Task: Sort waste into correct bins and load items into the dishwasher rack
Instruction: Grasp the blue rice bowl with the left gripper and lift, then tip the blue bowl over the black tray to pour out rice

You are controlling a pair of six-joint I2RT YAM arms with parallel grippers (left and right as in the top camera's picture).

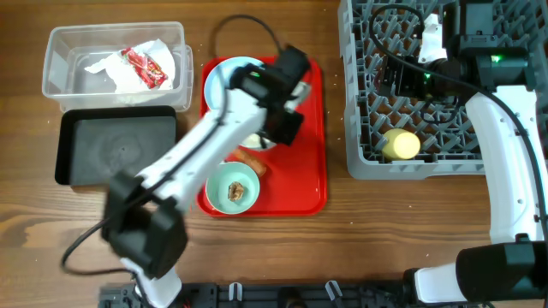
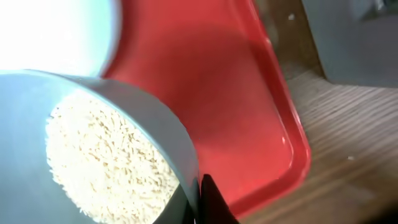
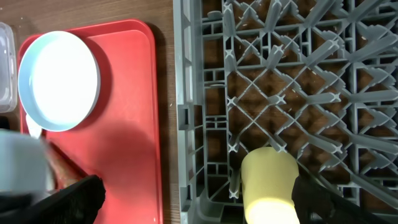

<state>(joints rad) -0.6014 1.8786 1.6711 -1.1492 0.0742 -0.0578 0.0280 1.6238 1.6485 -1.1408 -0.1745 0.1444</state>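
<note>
My left gripper [image 2: 200,200] is shut on the rim of the white bowl [image 2: 155,118], which holds loose white rice grains [image 2: 106,165]. From overhead the left gripper [image 1: 276,128] holds the bowl [image 1: 254,141] above the red serving tray. On the same tray lie the pale-blue plate [image 1: 229,79], an orange carrot [image 1: 253,162] and a teal bowl [image 1: 224,198] with a brown food lump [image 1: 237,190]. My right gripper [image 3: 199,199] stands open above the grey dishwasher rack [image 1: 364,128], next to the yellow cup [image 3: 267,183] lying in the rack's near corner.
The clear tub [image 1: 60,51] at the far left holds a red wrapper [image 1: 144,67] and a white napkin [image 1: 107,73]. A black tray [image 1: 116,147] sits just in front of it. The red serving tray [image 1: 310,145] lies between the bins and the rack.
</note>
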